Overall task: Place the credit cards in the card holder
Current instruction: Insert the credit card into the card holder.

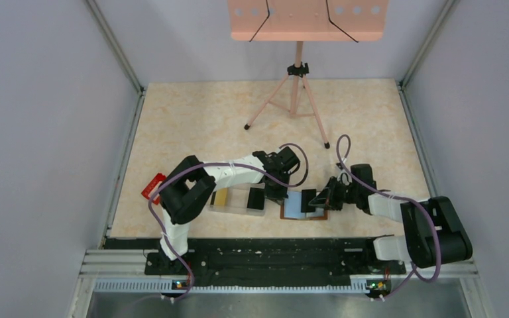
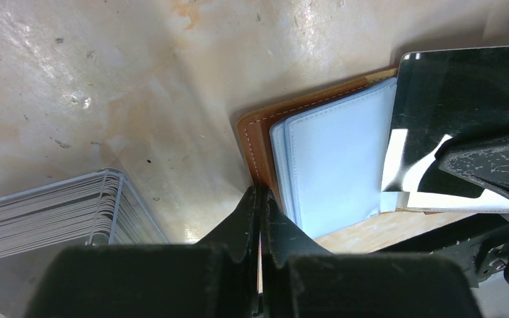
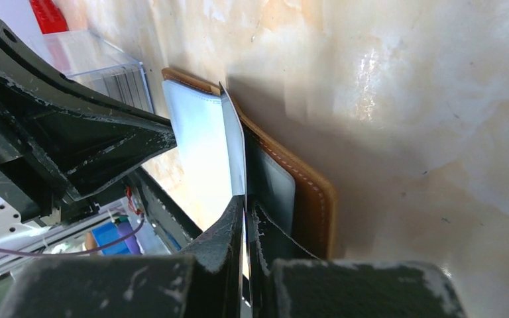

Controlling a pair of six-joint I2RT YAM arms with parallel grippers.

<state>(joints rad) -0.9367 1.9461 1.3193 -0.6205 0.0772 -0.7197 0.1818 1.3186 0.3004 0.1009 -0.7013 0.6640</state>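
The brown card holder [image 1: 296, 207] lies open near the front edge, its pale blue-grey inside facing up; it also shows in the left wrist view [image 2: 331, 159] and the right wrist view [image 3: 318, 199]. My right gripper [image 1: 316, 199] [image 3: 245, 207] is shut on a black credit card [image 2: 451, 99], which it holds at a slant over the holder's right half. My left gripper [image 1: 277, 192] [image 2: 260, 193] is shut, with its tips at the holder's brown left edge. A yellow card [image 1: 220, 197] and a black card [image 1: 256, 199] lie in the clear tray [image 1: 238, 209].
The clear tray [image 2: 99, 199] sits just left of the card holder, close to my left fingers. A red object [image 1: 152, 187] lies at the table's left edge. A tripod [image 1: 296, 99] stands at the back. Grey walls close in both sides.
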